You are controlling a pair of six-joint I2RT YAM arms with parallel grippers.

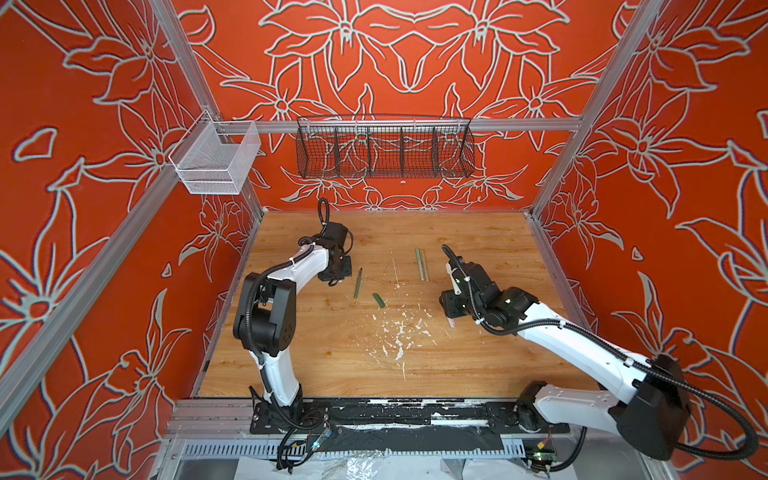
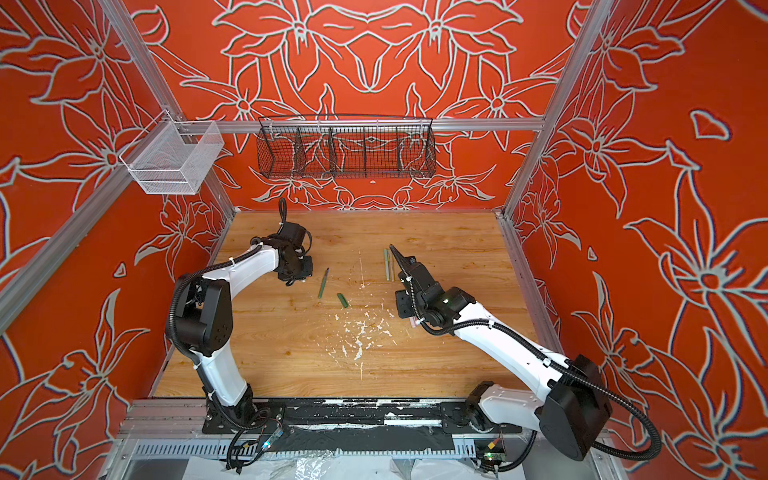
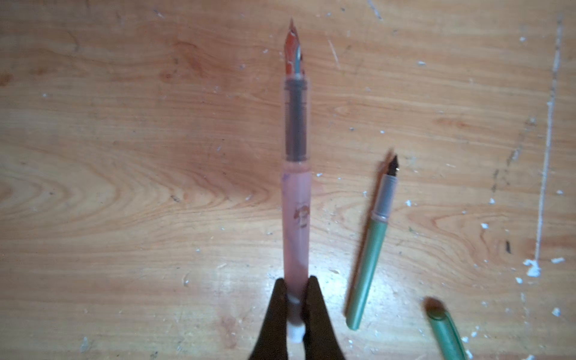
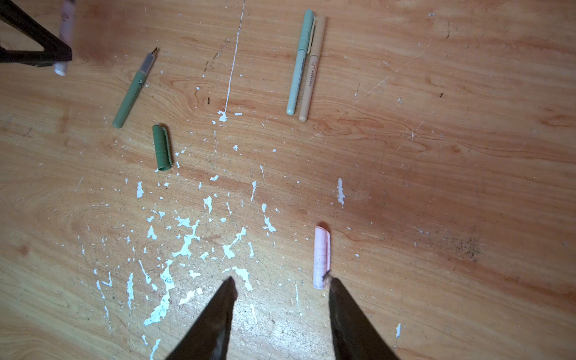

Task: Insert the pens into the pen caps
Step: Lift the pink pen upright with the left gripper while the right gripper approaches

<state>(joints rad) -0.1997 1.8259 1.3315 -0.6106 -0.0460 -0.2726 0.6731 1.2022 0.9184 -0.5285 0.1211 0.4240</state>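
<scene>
My left gripper (image 3: 295,290) is shut on the rear end of the pale pink pen (image 3: 296,218), which points straight out from the jaws with its nib bare. Beside it on the wood lie the dark green pen (image 3: 369,258) (image 1: 358,283) and the dark green cap (image 4: 162,148) (image 1: 378,300), apart from each other. My right gripper (image 4: 282,282) is open well above the table. The pale pink cap (image 4: 322,257) lies flat on the table below, clear of the fingertips. A light green pen (image 4: 299,62) and a tan pen (image 4: 311,68) lie side by side, caps on.
White paint flecks (image 1: 399,332) cover the middle of the wooden table (image 1: 478,365). A black wire basket (image 1: 384,147) hangs on the back rail and a white mesh basket (image 1: 216,160) on the left rail. Red walls enclose three sides.
</scene>
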